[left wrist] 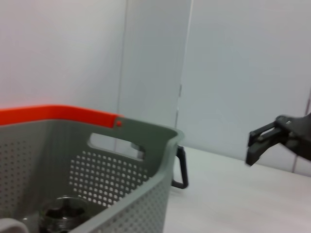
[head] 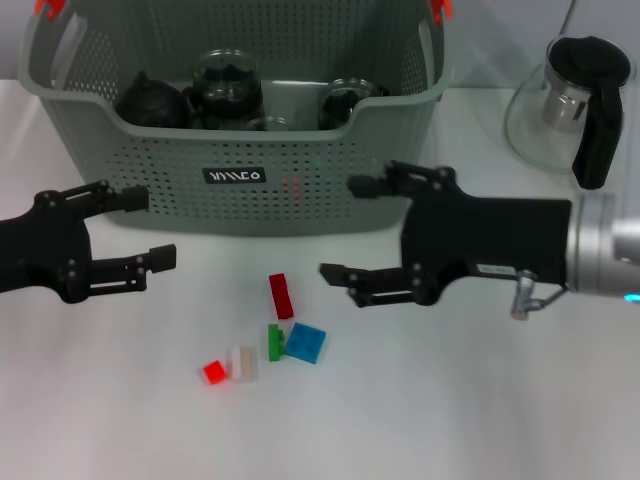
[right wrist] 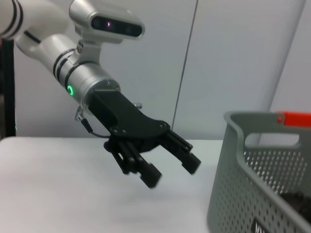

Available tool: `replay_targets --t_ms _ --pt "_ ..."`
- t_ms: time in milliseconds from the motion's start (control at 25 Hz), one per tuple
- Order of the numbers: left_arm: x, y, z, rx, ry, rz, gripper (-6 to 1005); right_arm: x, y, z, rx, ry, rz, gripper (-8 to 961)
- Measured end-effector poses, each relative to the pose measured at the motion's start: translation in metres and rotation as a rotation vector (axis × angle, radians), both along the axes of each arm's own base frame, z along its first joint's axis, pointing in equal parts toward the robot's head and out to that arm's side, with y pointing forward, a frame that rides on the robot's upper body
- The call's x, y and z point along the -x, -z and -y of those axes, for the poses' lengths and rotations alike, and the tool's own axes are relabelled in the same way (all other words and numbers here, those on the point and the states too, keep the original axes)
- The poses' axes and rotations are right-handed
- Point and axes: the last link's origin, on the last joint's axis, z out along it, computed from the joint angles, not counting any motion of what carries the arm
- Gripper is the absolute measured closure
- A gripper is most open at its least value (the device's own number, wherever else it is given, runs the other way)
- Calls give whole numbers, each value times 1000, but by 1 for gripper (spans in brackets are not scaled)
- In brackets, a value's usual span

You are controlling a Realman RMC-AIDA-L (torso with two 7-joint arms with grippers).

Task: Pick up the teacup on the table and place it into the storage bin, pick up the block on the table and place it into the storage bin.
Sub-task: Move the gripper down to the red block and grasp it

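The blocks are lying in a tight cluster on the table (head: 500, 420) in front of the storage bin (head: 240, 170), so a descending gripper is risking a nudge to the neighbours or a grasp on two pieces at once. The dark red block (head: 281, 295) is sitting nearest the bin; the blue block (head: 304, 343) and green block (head: 273, 342) are touching each other. The right gripper (head: 352, 228) is hovering in front of the bin with fingers spread wide, holding nothing. The left gripper (head: 148, 228) is likewise spread and empty (also in front of the bin). Dark teaware is already resting inside the bin.
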Motion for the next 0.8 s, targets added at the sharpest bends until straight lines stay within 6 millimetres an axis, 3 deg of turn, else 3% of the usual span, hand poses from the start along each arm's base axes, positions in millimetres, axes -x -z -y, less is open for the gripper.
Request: replay_targets --t_ms 280,480,800 --pt "1 10 4 59 11 -34 152 -55 -6 -5 80 89 -165 21" --pt "-2 23 5 85 77 -85 152 -83 -10 -9 132 150 -209 22" --pt "-10 44 -8 191 123 -220 152 -88 -5 -18 244 207 -80 25"
